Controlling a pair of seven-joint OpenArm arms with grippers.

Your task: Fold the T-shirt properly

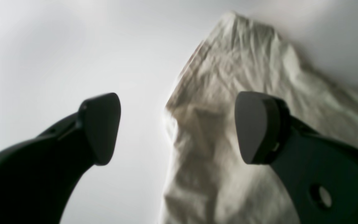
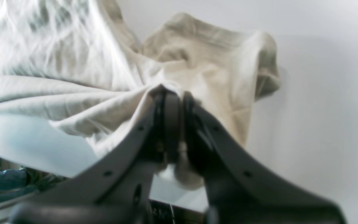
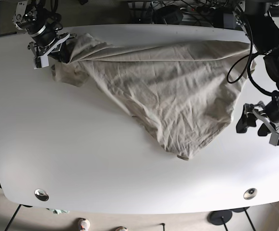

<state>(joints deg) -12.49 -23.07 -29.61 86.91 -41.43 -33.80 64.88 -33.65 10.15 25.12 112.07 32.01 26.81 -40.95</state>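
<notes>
A wrinkled beige T-shirt (image 3: 163, 89) lies spread over the far half of the white table (image 3: 81, 159), one corner reaching toward the front near the middle. My right gripper (image 3: 57, 50), at the base view's far left, is shut on a bunched fold of the shirt (image 2: 197, 71); its jaws pinch the cloth in the right wrist view (image 2: 176, 96). My left gripper (image 3: 252, 126), at the base view's right, is open and empty beside the shirt's right edge. In the left wrist view (image 1: 177, 127) the shirt's edge (image 1: 228, 102) lies between and beyond its fingers.
Two round metal fittings (image 3: 42, 194) (image 3: 249, 193) sit in the table near its front edge. Black cables (image 3: 235, 62) hang along the left arm at the far right. Equipment and cables (image 3: 178, 12) crowd the space behind the table.
</notes>
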